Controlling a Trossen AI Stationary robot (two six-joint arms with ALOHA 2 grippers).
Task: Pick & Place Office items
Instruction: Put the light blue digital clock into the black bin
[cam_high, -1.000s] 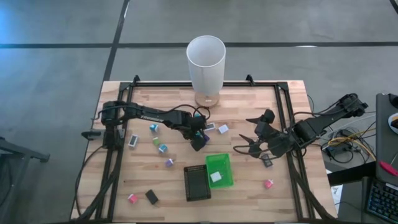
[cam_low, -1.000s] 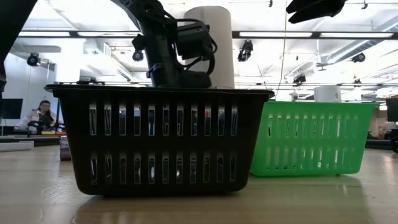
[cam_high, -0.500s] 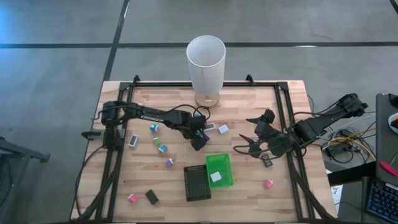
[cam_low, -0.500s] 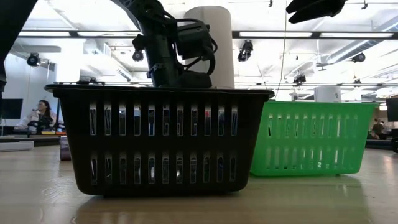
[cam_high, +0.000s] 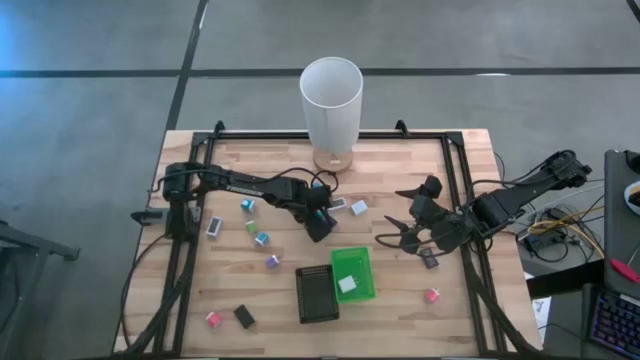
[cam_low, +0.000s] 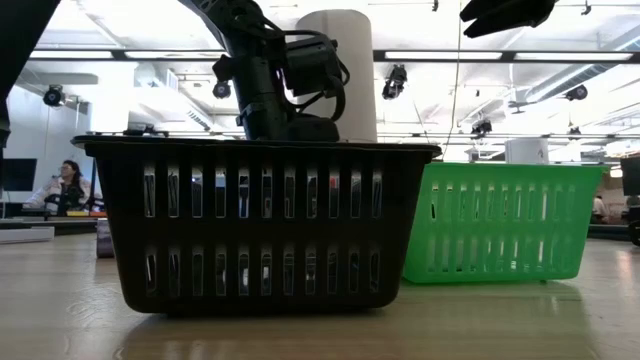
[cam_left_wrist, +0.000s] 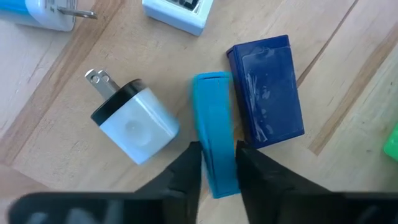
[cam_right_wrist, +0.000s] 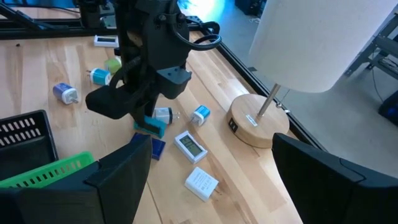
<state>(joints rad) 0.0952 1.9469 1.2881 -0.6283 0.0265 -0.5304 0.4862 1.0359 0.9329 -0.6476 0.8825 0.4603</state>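
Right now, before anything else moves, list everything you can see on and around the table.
lamp: one, white shade, wooden base, far table edge
green tray: one, green, mid-table, holds a white piece
black tray: one, black, beside the green tray
teal block: one, teal, between the left fingers
blue box: one, dark blue, beside the teal block
plug adapter: one, white and black, the teal block's other side
scattered pieces: five, white, teal, green, blue, purple, left half
pink pieces: two, pink, near edge
person: one, room behind
left end effector: closed on the teal block
right end effector: open, right side
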